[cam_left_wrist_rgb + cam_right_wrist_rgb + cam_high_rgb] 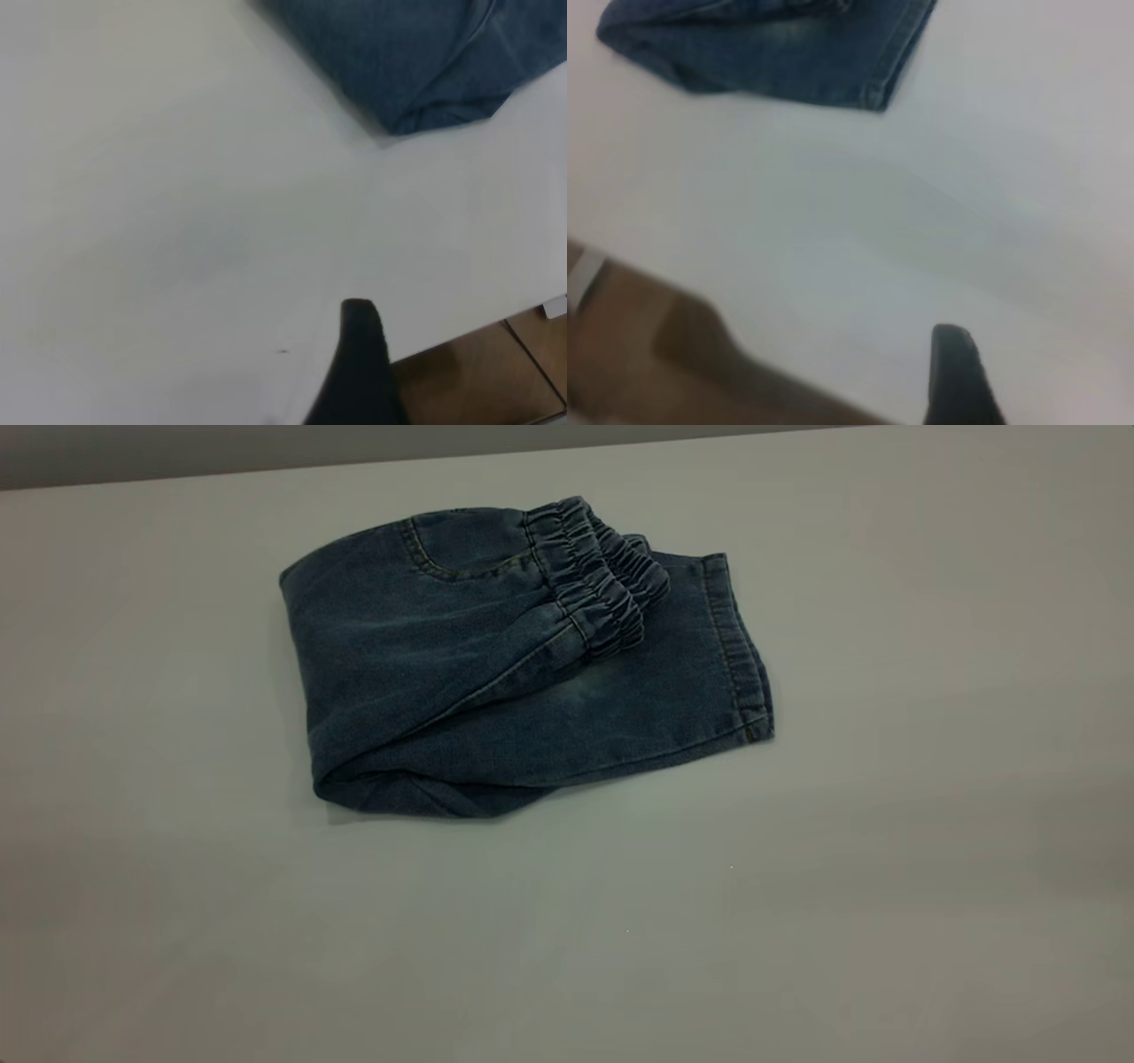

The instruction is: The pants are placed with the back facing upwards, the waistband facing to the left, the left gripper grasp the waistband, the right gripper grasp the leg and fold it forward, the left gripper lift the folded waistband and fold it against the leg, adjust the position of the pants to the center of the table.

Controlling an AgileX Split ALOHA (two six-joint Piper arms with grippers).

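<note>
Exterior view shows the folded pants (523,664) lying lengthwise left to right on the surface (797,921), both arms away; left gripper (359,372) and right gripper (957,376) opening I cannot tell.

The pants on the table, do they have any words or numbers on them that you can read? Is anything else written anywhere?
None: no word, number, label or sign can be read in any view.
The pants show only plain blue denim, stitching and the ruffled waistband.
The table is bare of print.
</note>
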